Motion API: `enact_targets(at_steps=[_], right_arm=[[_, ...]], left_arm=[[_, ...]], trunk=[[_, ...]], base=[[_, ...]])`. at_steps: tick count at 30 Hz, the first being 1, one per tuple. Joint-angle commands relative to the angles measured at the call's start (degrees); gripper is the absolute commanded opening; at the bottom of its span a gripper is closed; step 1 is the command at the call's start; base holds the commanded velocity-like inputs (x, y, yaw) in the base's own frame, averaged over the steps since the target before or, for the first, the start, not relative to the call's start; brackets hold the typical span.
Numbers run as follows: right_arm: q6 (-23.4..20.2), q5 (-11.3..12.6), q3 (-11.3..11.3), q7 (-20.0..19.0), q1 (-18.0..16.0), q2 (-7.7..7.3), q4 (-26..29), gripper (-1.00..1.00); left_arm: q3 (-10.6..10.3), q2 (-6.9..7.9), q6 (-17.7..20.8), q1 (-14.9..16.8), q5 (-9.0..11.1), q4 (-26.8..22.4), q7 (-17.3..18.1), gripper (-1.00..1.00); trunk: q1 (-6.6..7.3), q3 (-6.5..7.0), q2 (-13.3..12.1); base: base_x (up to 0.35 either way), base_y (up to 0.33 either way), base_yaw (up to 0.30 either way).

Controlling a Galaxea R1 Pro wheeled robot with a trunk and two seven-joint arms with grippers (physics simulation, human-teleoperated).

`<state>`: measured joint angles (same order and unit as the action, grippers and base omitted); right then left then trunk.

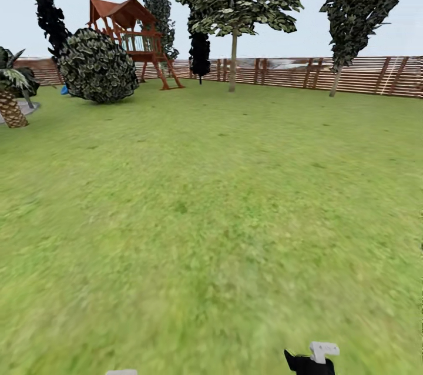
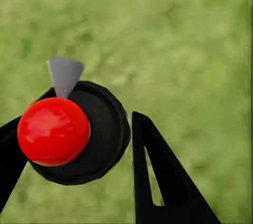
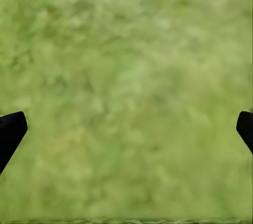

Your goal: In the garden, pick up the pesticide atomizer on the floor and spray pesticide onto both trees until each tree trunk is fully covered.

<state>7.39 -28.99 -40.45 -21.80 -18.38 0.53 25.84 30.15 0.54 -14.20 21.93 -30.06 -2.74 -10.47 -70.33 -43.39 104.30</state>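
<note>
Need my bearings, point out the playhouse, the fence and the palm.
playhouse (image 1: 124, 13), head view, on its red roof.
fence (image 1: 364, 75), head view, on the slats.
palm (image 1: 12, 107), head view, on its scaly trunk.

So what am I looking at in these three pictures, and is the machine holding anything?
This is a simulated wheeled robot with two arms. The big picture comes from its head camera: a grass lawn, a slatted wooden fence, a red-roofed play tower, a round bush, a palm and thin-trunked trees.

The other two come from cameras by each gripper, looking along its fingers. The right gripper is open, its dark fingers wide apart with grass between them. The left gripper frames a red dome on a black disc. I cannot tell what that is, or whether it is gripped.
</note>
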Motion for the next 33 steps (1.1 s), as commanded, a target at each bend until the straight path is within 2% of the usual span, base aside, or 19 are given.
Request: enact_targets(at_steps=[1,4,7,9,11,12,18,33], right_arm=[[0.28,-0.56,-0.44,-0.34,-0.07,0.06,-1.02,1.00],[1.54,-0.65,0.44,-0.33,-0.07,0.16,-5.57,1.00],[5.95,-0.71,2.22,-0.20,-0.07,0.37,-7.62,1.00],[10.45,-0.70,2.51,-0.13,-0.07,0.41,-9.63,1.00],[17.83,-0.70,2.57,-0.16,-0.07,0.30,-12.50,1.00],[19.28,-0.66,2.57,-0.17,-0.07,0.15,-13.82,1.00],[20.20,-0.63,2.57,-0.17,-0.07,0.00,-20.31,1.00],[20.20,-0.54,2.57,-0.17,-0.07,0.07,-20.92,1.00]], left_arm=[[0.35,0.04,-0.24,0.04,-0.61,0.10,-0.25,-1.00],[0.36,0.14,-0.26,0.04,-0.61,0.10,-0.25,-1.00],[0.35,0.16,-0.28,0.04,-0.61,0.16,-0.25,-1.00],[0.35,0.16,-0.29,0.04,-0.61,0.18,-0.25,-1.00],[0.35,0.14,-0.29,0.04,-0.63,0.19,-0.25,-1.00],[0.35,0.15,-0.29,0.04,-0.64,0.19,-0.25,-1.00],[0.35,0.16,-0.30,0.04,-0.61,0.19,-0.25,-1.00],[0.36,0.16,-0.30,0.04,-0.52,0.19,-0.25,-1.00]], trunk=[[-0.03,-0.05,0.02],[-0.03,-0.05,0.02],[-0.03,-0.05,0.02],[-0.03,-0.05,0.02],[-0.03,-0.05,0.02],[-0.03,-0.05,0.02],[-0.03,-0.05,0.02],[-0.03,-0.05,0.02]], base=[[0.339,0.000,-0.117],[0.339,0.000,-0.036],[0.339,0.000,-0.005],[0.339,0.000,-0.001],[0.339,0.000,0.000],[0.339,0.000,0.000],[0.339,0.000,0.000],[0.339,0.000,0.000]])
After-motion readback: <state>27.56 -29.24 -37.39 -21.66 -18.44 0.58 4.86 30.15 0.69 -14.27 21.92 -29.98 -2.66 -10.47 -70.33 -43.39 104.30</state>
